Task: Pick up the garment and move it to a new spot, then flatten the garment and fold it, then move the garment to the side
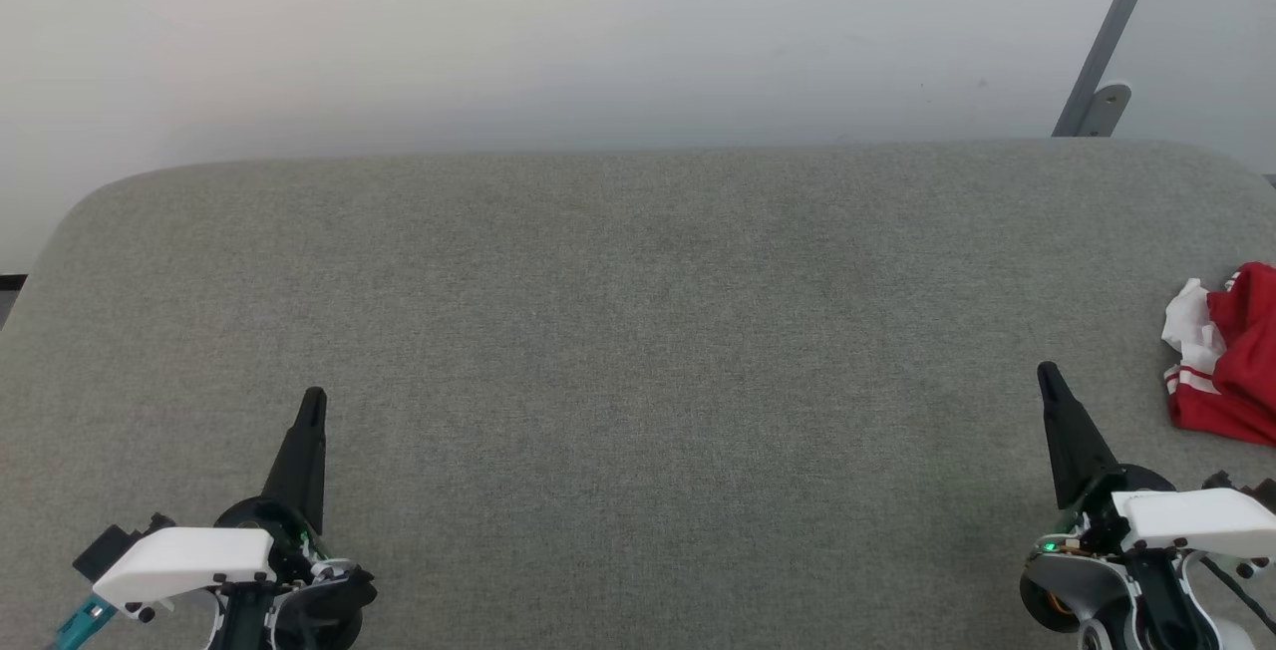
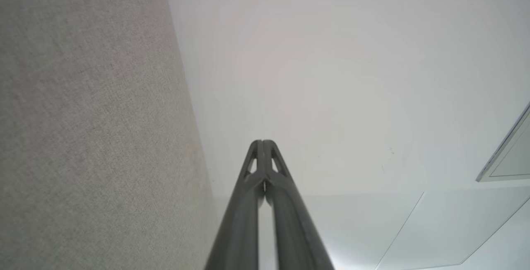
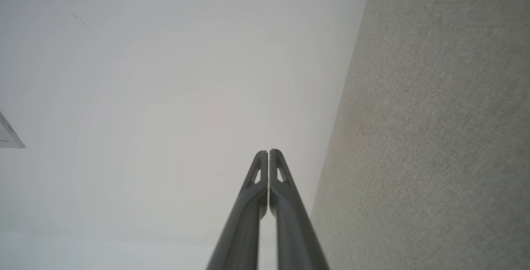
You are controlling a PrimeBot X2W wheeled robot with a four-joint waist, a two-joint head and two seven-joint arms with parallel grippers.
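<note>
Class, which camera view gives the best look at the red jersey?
The head view: the crumpled red jersey lies at the right edge of the grey padded surface, partly cut off by the frame. Both wrist views face the white wall and that surface.

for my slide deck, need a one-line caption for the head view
Left claw and right claw shut above the grey table, the crumpled red garment lying at its right edge

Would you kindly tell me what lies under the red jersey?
The jersey lies crumpled on the grey fabric surface, which shows along its left side. Anything beneath its folds is covered, and its right part runs past the picture's edge.
</note>
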